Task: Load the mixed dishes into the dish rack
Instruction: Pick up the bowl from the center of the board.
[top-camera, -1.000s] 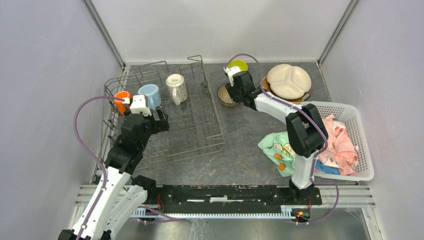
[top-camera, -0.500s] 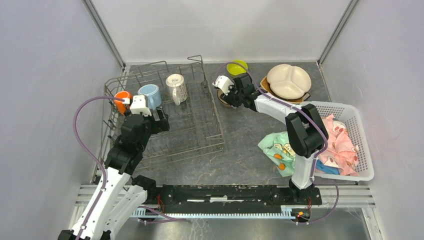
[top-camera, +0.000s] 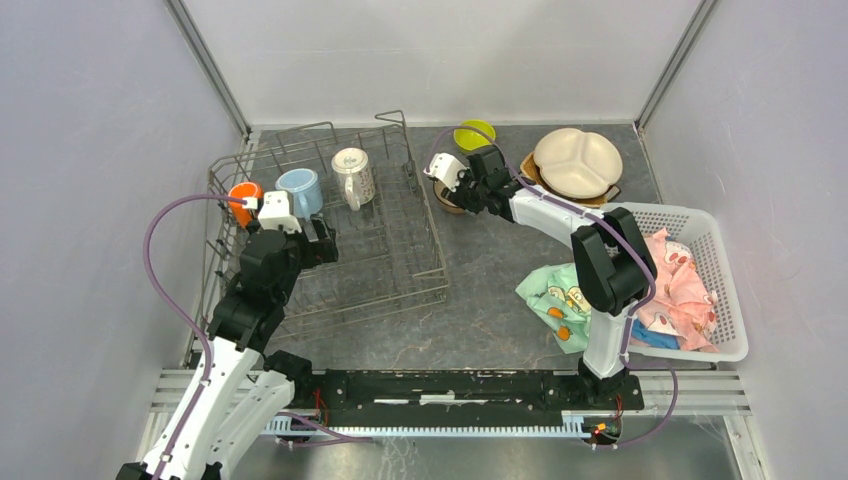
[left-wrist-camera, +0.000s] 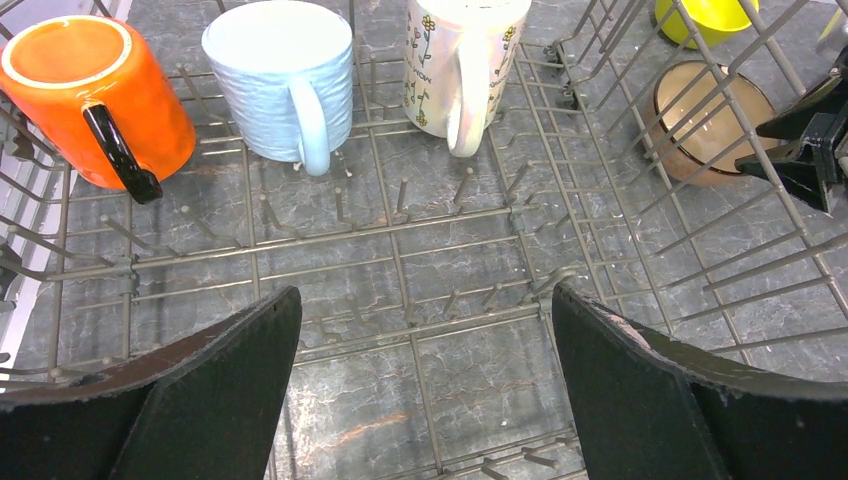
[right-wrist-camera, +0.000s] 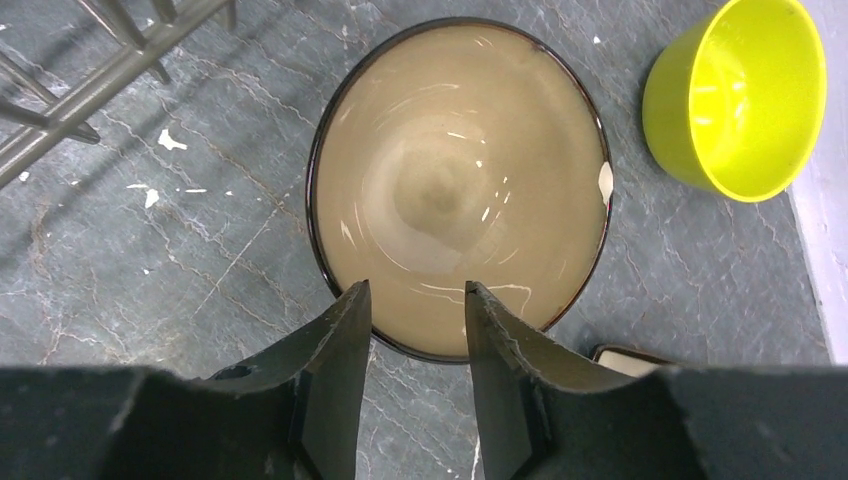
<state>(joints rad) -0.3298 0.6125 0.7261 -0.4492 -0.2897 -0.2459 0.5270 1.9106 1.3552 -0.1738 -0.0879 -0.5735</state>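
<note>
The grey wire dish rack (top-camera: 385, 255) holds an orange mug (top-camera: 243, 200), a light-blue mug (top-camera: 300, 190) and a white patterned mug (top-camera: 353, 175) along its far side. My left gripper (left-wrist-camera: 425, 293) hangs wide open over the rack's bare tines (left-wrist-camera: 400, 250), holding nothing. A tan bowl (right-wrist-camera: 460, 170) sits upright on the table right of the rack. My right gripper (right-wrist-camera: 415, 288) stands part open just above the bowl's near rim, with nothing between its fingers. Behind it are a lime-green bowl (right-wrist-camera: 740, 95) and the cream three-section plate (top-camera: 577, 162).
A white plastic basket (top-camera: 722, 245) with a pink cloth (top-camera: 680, 290) stands at the right. A teal patterned cloth (top-camera: 555, 295) lies beside it. The cream plate rests on a brown dish (top-camera: 612, 192). The rack's right wall (right-wrist-camera: 90, 90) is close to the tan bowl.
My right wrist has turned and shifted left over the tan bowl, and its jaws have narrowed. The left arm has stayed put.
</note>
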